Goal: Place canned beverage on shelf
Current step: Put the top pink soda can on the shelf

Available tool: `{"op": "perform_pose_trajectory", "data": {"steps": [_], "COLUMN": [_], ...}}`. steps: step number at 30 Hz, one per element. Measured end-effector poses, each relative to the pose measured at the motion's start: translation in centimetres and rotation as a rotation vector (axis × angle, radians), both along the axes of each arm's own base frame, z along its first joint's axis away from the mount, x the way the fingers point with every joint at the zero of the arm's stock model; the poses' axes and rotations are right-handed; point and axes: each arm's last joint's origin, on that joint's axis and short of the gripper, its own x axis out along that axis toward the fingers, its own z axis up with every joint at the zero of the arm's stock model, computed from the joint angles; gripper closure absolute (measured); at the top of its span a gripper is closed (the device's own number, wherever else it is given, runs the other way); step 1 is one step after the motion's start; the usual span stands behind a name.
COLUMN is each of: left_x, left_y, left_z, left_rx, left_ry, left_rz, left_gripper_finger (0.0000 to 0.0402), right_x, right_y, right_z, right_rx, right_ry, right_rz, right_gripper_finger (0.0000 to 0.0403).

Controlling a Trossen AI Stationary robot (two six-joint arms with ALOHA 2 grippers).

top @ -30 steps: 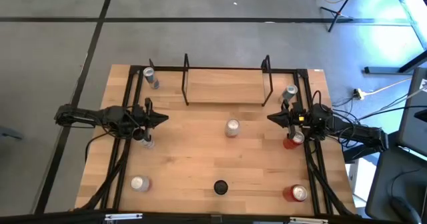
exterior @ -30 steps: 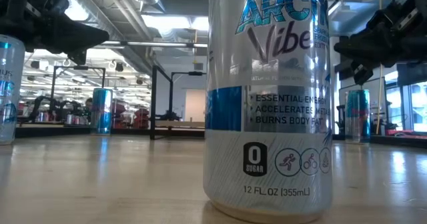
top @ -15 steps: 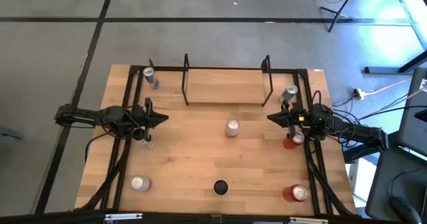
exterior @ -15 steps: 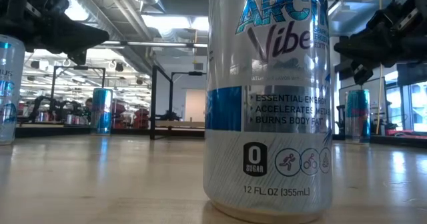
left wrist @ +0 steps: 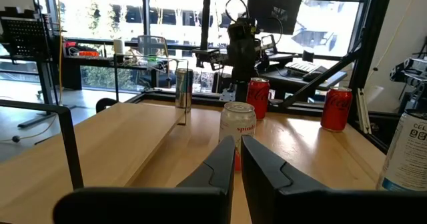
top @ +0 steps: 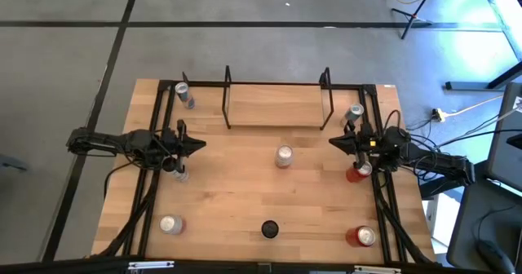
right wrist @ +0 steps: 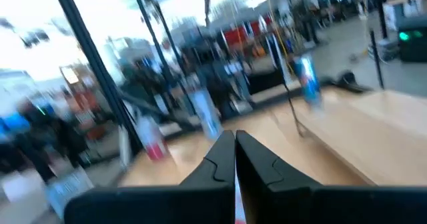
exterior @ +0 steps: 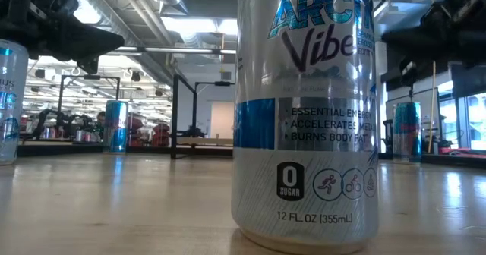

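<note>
The shelf, a light-wood plank between two black wire frames, stands at the table's far middle. A white can stands upright on the table in front of it, between my two grippers. It shows again as the white can just beyond my left fingers. My left gripper hangs shut above the table's left side, pointing level toward the right. My right gripper hangs shut above the right side, pointing left. Neither holds anything. A tall silver-and-blue can fills the low view.
More cans stand around: a slim one far left, one far right, a red one below my right arm, a red one near right, a silver one near left, a dark-topped one near middle.
My right gripper has tipped its fingers upward while staying in place; in the low view it stands higher than before. The fingers stay shut. The cans and the shelf have not moved.
</note>
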Motion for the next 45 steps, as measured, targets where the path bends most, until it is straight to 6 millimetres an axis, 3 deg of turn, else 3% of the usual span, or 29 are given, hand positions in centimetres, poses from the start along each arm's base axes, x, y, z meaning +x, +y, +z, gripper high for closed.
{"op": "perform_pose_trajectory", "data": {"steps": [6, 13, 22, 30, 35, 40, 45], "left_x": [-0.1, -1.0, -1.6, -0.6, 0.7, 2.2, 3.4], "left_y": [0.0, 0.7, 0.8, 0.6, 0.5, 0.2, 0.0], "left_z": [1.0, 3.4, 5.8, 7.6, 8.6, 9.4, 10.4], "left_rx": [-0.078, -0.308, -0.27, -0.22, -0.205, -0.191, -0.181], "left_ry": [-0.112, -0.395, -0.442, -0.376, -0.314, -0.252, -0.219], "left_rz": [-0.006, 0.163, 0.155, 0.174, 0.173, 0.145, 0.128], "left_gripper_finger": [0.0382, 0.0382, 0.0382, 0.0382, 0.0382, 0.0382, 0.0382], "right_x": [-0.2, -0.1, 1.6, 6.0, 9.8, 13.2, 16.3], "right_y": [-0.4, -0.7, -1.1, -1.8, -2.4, -2.9, -3.5], "right_z": [1.0, 1.0, 4.0, 9.5, 12.8, 15.4, 17.0], "right_rx": [0.167, 0.204, 0.18, 0.085, -0.01, -0.112, -0.13], "right_ry": [-0.117, -0.106, -0.011, 0.108, 0.294, 0.439, 0.447], "right_rz": [-0.124, -0.215, -0.246, -0.168, -0.103, 0.006, 0.041], "right_gripper_finger": [0.04, 0.04, 0.0401, 0.0401, 0.0401, 0.0401, 0.0401]}}
